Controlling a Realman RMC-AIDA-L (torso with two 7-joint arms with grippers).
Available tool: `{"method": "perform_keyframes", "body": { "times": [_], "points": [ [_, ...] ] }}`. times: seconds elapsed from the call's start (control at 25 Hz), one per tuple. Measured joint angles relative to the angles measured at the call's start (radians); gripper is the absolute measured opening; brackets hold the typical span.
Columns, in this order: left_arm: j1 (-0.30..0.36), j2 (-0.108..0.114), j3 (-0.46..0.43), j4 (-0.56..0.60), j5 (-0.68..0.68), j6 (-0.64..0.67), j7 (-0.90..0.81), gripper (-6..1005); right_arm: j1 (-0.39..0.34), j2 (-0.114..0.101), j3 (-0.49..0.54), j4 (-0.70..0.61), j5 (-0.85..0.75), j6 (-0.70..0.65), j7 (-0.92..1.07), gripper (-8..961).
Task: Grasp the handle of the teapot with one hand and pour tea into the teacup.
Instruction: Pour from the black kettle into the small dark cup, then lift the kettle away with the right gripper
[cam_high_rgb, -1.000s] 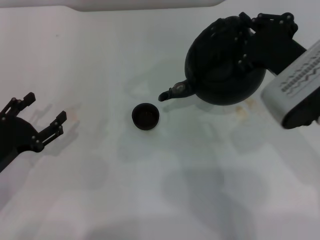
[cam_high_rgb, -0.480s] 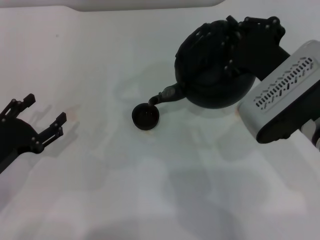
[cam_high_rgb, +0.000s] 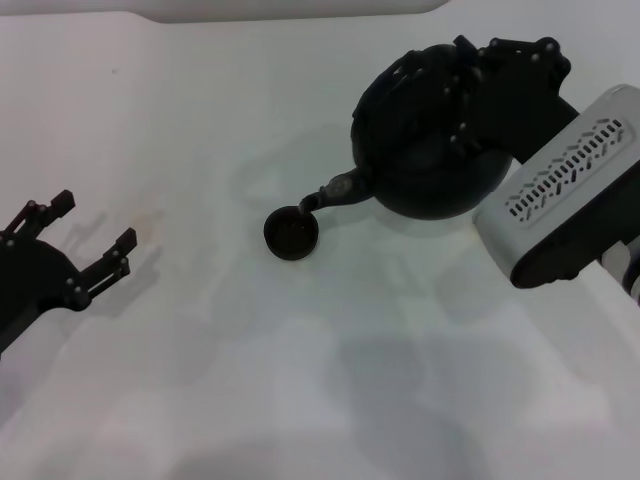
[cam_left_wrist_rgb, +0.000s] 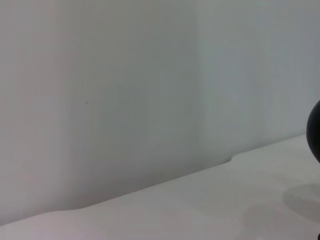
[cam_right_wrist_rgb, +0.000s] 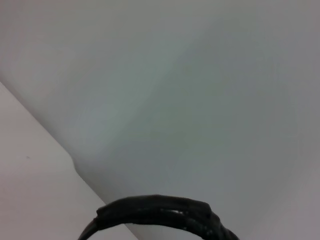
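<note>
The large round black teapot (cam_high_rgb: 425, 160) hangs tilted at the back right in the head view, held by my right gripper (cam_high_rgb: 490, 85), which is shut on the handle (cam_high_rgb: 455, 75) over its top. The spout (cam_high_rgb: 330, 192) points down and left, its tip over the rim of the tiny dark teacup (cam_high_rgb: 291, 232) standing on the table. The handle shows as a black arch in the right wrist view (cam_right_wrist_rgb: 160, 212). My left gripper (cam_high_rgb: 88, 235) is open and empty at the left edge, well away from the cup. An edge of the teapot shows in the left wrist view (cam_left_wrist_rgb: 315, 132).
The white table (cam_high_rgb: 300, 380) spreads around the cup. A pale wall (cam_high_rgb: 250, 8) borders its far edge. The white-and-black right forearm (cam_high_rgb: 565, 205) hangs over the right side of the table.
The right gripper has moved the teapot left and tipped it, bringing the spout from beside the cup to over its rim. The left gripper has barely shifted.
</note>
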Motion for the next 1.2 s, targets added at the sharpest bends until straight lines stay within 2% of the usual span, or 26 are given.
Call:
{"method": "perform_keyframes", "body": {
  "times": [0.92,1.2],
  "points": [
    [-0.003,-0.002,0.003,0.0,0.001,0.004,0.001,861,0.057,0.002,-0.102,-0.032,0.0,-0.193,-0.037,107],
    [-0.002,-0.002,0.003,0.0,0.001,0.006,0.001,862,0.061,0.001,-0.113,-0.034,0.0,-0.201,-0.038,107]
  ]
}}
